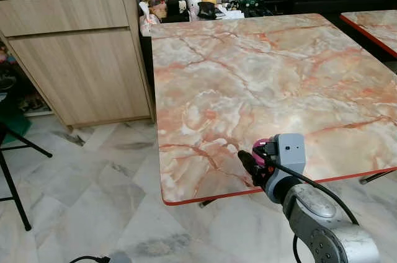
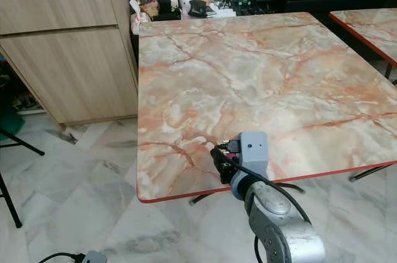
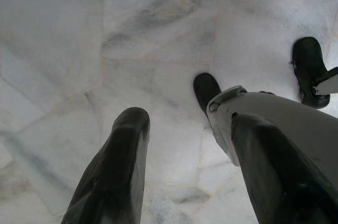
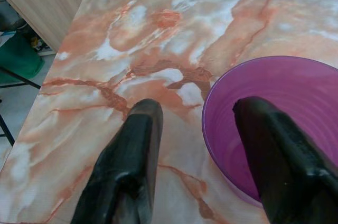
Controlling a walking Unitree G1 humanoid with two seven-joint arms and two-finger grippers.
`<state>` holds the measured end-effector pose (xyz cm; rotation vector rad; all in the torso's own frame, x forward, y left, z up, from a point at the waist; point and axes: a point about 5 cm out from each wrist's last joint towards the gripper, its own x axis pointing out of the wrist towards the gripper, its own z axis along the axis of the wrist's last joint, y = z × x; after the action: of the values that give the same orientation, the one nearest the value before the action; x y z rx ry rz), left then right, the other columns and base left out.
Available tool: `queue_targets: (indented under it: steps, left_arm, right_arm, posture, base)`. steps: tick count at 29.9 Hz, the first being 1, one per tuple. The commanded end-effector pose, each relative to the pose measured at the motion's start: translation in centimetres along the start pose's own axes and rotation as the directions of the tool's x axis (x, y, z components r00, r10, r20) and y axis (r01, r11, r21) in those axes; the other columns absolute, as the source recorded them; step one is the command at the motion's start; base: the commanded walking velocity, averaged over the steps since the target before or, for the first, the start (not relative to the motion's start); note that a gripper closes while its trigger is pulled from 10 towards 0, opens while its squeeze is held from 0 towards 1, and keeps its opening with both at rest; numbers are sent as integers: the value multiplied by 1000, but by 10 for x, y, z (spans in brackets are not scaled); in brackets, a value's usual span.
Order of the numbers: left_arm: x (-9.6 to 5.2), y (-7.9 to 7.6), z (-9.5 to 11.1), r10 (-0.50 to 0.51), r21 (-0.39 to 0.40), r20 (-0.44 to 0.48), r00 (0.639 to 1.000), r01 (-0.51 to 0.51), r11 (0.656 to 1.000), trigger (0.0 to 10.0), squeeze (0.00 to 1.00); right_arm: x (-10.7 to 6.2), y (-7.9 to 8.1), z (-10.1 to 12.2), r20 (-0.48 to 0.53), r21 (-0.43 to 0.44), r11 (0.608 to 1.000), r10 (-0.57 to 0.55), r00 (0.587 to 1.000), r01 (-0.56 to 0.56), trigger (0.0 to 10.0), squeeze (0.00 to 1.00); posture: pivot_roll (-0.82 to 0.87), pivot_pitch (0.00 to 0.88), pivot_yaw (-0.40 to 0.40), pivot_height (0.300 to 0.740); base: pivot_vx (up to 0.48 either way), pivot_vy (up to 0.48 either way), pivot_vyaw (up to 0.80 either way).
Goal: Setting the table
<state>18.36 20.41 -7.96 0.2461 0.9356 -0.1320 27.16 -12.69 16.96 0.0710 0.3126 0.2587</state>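
Note:
A purple bowl (image 4: 274, 76) rests on the orange marble-patterned table (image 1: 248, 71) close to its near edge. In the eye views it shows as a pink sliver (image 1: 263, 146) behind my wrist. My right gripper (image 4: 199, 106) is open and straddles the bowl's rim, one finger (image 4: 280, 150) inside the bowl and the other finger (image 4: 132, 150) outside, apart from the rim. My left gripper (image 3: 190, 118) hangs open over the marble floor beside my own leg.
A wooden cabinet (image 1: 80, 58) stands left of the table. Jars and small toys (image 1: 186, 5) crowd a ledge behind its far edge. A second marble table (image 1: 375, 24) is at the right. Black chair legs (image 1: 12, 176) stand at far left.

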Motion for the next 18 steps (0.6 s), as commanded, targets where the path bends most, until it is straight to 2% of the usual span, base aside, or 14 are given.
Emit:
queue_targets:
  steps: [1, 18]
  left_arm:
    - [-2, 1, -12, 3, 1, -46, 999, -3, 1000, 10000, 0]
    - [-2, 0, -12, 1, 4, -48, 999, -1, 1000, 10000, 0]
  right_arm:
    - [1, 0, 0, 2, 3, 1000, 8, 1000, -8, 0, 0]
    - [1, -1, 0, 2, -4, 1000, 8, 1000, -8, 0, 0]
  posture:
    - [-51, 182, -9, 740]
    - [-51, 183, -10, 740]
  base:
    - [0, 0, 0]
    - [0, 0, 0]
